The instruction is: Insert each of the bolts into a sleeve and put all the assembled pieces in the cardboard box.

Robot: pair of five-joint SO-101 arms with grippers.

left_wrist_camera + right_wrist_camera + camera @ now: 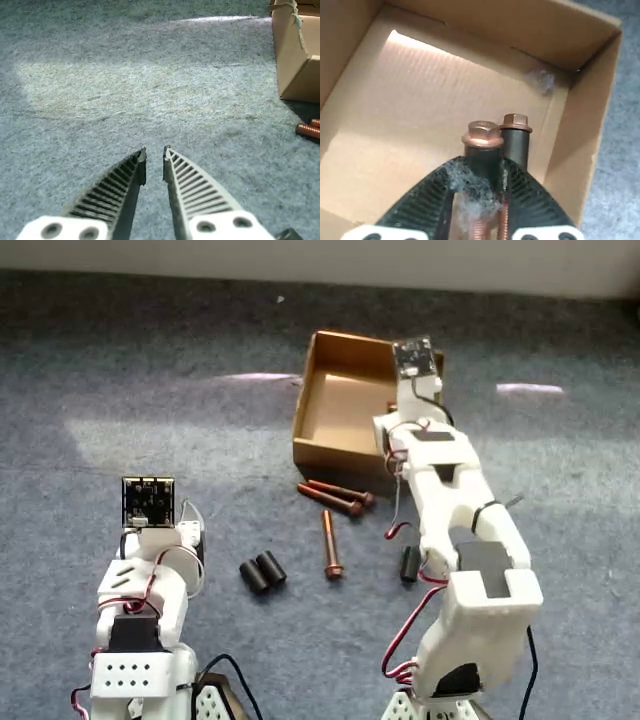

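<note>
R gripper [479, 167]: jaws clamped on a bolt-in-sleeve piece [481, 142], inside the box [470, 75], toward its right side.
Second piece [516, 137]: also bolt in sleeve, touching the held one; whether the jaws grip it too can't be told.
L gripper [154, 159]: tips slightly apart, nothing btw. them, low over carpet [125, 75], near left.
Loose bolts [338, 498]: 3 on carpet, just near of box.
Sleeves [262, 571]: 2 together, left of bolts; 1 more [409, 564] by R arm.

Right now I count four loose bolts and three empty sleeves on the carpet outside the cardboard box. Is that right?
No, there are three loose bolts, not four. The high view shows a pair of bolts by the cardboard box and a single bolt nearer the arms. The three empty sleeves are right.
</note>
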